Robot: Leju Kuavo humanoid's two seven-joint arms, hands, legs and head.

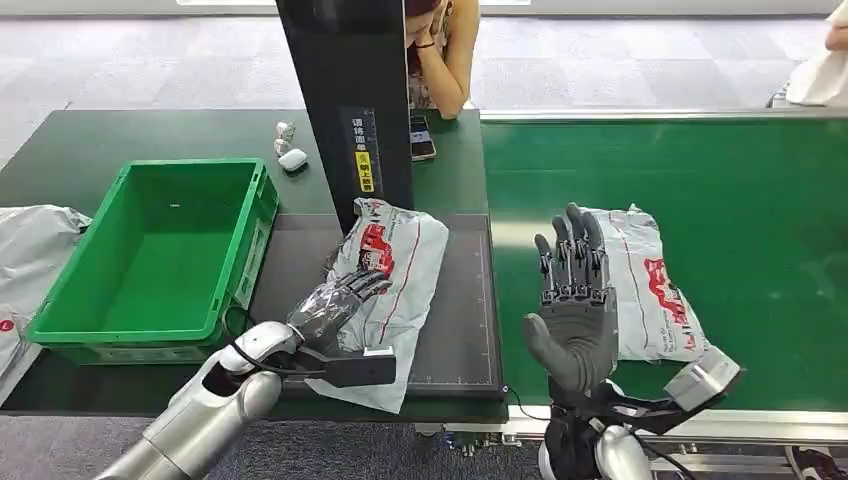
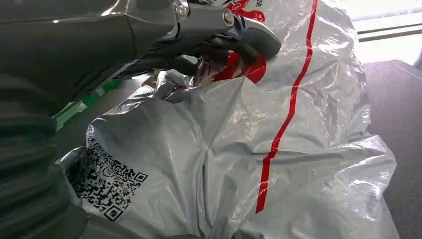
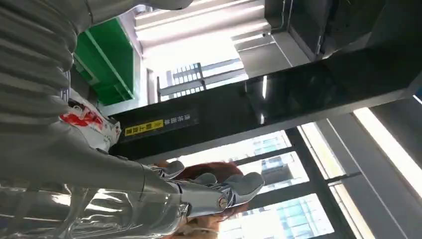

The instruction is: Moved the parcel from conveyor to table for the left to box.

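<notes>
Parcel (image 1: 392,270) on table (image 1: 462,300), just right of the green bin (image 1: 160,250).
Left robot hand (image 1: 335,305) rests open on it; right robot hand (image 1: 572,300) open, empty, raised. Risk: slick film slipping from under the hand, since it only rests on the wrap.

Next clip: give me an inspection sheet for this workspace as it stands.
Surface: dark table with black mat; green conveyor to its right.
Job's things: table parcel on mat; belt parcel on conveyor; green box, nothing inside.
Clutter: small white items, phone, grey bags at far left.
Hands: left hand rests on table parcel; right hand raised, fingers apart, holding nothing.
Cables: black wire at left wrist.
Surroundings: black post; person behind it.
</notes>
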